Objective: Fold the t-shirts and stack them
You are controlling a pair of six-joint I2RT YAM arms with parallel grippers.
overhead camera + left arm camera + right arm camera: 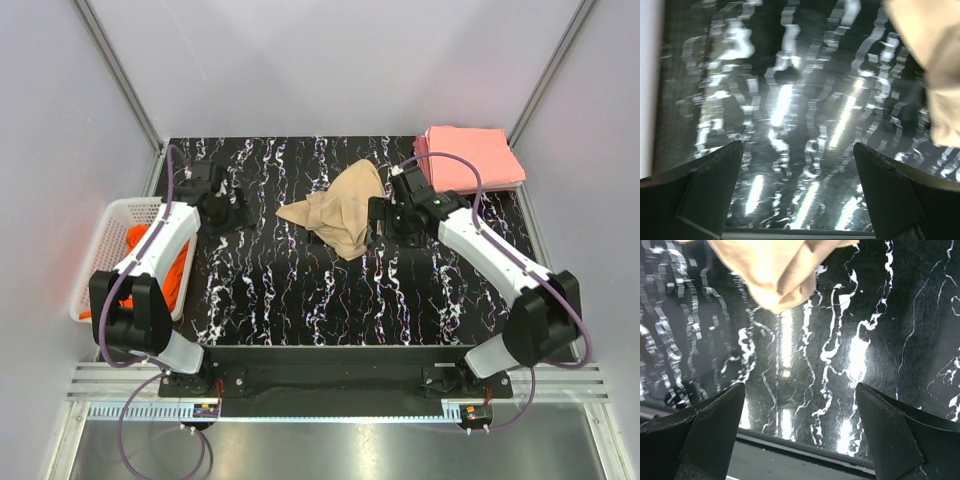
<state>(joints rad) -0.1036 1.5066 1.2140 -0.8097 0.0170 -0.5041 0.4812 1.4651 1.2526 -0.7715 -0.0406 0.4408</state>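
Both pairs of jaws stand wide apart, holding nothing. The tan t-shirt (338, 212) lies crumpled mid-surface (300, 290), between my two arms. Its long axis runs roughly far-to-near, with one corner pointing toward my left side. My right jaws are just beside its right edge, so the right arm is nearer; my left jaws are apart from it across bare marble. A pink folded stack (470, 158) sits in the far right corner. An orange t-shirt (150, 255) is in the white basket (100, 245), off the left edge. Likely next: pinch the tan shirt's edges to spread it.
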